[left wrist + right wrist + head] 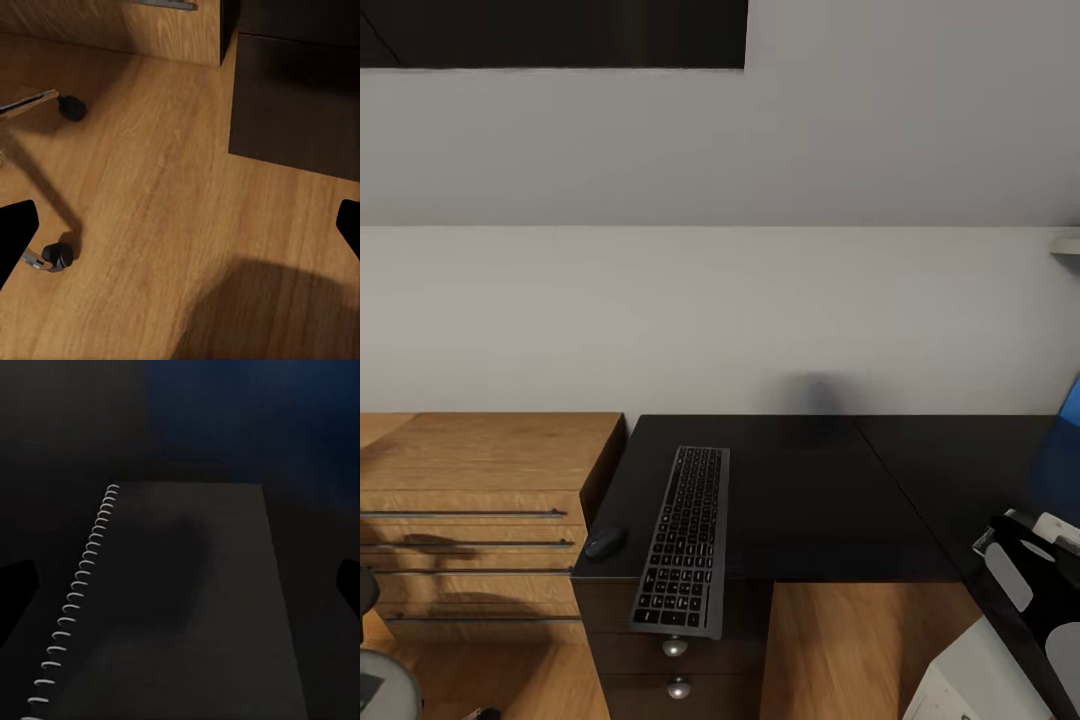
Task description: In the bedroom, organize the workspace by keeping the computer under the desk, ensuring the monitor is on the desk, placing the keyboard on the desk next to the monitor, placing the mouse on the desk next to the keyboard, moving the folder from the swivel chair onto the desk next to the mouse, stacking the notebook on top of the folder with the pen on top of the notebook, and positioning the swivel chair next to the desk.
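Glossy black desk point(800, 490), dark-keyed grey-rimmed keyboard point(684, 541), dark mouse point(603, 541), under my right gripper point(180, 577) a grey notebook point(187, 607) with white spiral, blue monitor screen beyond

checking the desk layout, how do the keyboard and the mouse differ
The slim dark-keyed keyboard with a grey rim is long and flat; the small dark rounded mouse is short and domed. The keyboard's near end overhangs the glossy black desk; the mouse sits fully on it, at its corner. Both lie side by side.
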Controlling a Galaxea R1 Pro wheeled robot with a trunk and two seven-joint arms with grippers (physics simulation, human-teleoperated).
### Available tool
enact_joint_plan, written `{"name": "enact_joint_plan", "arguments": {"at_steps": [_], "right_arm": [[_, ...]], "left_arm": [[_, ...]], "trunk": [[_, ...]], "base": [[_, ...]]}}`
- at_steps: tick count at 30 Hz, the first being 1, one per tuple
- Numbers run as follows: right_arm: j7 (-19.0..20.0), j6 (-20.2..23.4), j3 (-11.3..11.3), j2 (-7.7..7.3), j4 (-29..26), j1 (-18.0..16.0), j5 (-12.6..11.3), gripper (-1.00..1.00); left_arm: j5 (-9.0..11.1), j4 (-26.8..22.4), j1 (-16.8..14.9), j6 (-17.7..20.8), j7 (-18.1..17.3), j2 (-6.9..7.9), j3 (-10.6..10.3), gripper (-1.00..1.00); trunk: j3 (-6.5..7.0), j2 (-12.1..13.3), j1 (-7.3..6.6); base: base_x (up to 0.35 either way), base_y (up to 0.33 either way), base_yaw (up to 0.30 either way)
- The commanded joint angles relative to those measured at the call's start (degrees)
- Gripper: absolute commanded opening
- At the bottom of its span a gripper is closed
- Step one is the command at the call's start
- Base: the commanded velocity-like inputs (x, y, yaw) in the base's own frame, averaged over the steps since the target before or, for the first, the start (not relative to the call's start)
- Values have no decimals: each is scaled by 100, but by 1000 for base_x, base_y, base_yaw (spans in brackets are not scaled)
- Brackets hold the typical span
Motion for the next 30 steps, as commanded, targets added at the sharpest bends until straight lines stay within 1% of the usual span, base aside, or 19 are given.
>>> {"name": "enact_joint_plan", "arguments": {"at_steps": [1, 3, 8, 14, 18, 22, 30], "right_arm": [[-18, -4, 2, 11, -115, 2, -58, 100], [-20, -4, 1, 36, -201, 6, -58, 100], [-34, 6, 0, 162, -491, 21, -40, 100], [-42, 10, -1, 222, -576, 26, -33, 100], [-44, 10, -1, 236, -589, 27, -30, 100], [-44, 5, -1, 242, -596, 28, -26, 100], [-40, 8, -2, 237, -571, 28, -32, 100]], "left_arm": [[57, 110, -2, -48, 40, 4, -60, 100], [55, 140, -2, -52, 40, 6, -66, 100], [48, 182, -2, -61, 39, 4, -68, 100], [49, 191, -2, -60, 38, 6, -71, 100], [51, 195, -2, -57, 38, 7, -73, 100], [53, 221, -2, -52, 40, 2, -77, 100], [52, 297, -2, -60, 40, 0, -80, 100]], "trunk": [[-5, -3, 0], [-5, -3, 0], [-5, -3, 0], [-5, -3, 0], [-5, -3, 0], [-5, -3, 0], [-5, -3, 0]], "base": [[0, 0, 0], [0, 0, 0], [31, -31, 0], [154, -164, 0], [162, -207, 0], [54, -149, 0], [10, -43, 0]]}}
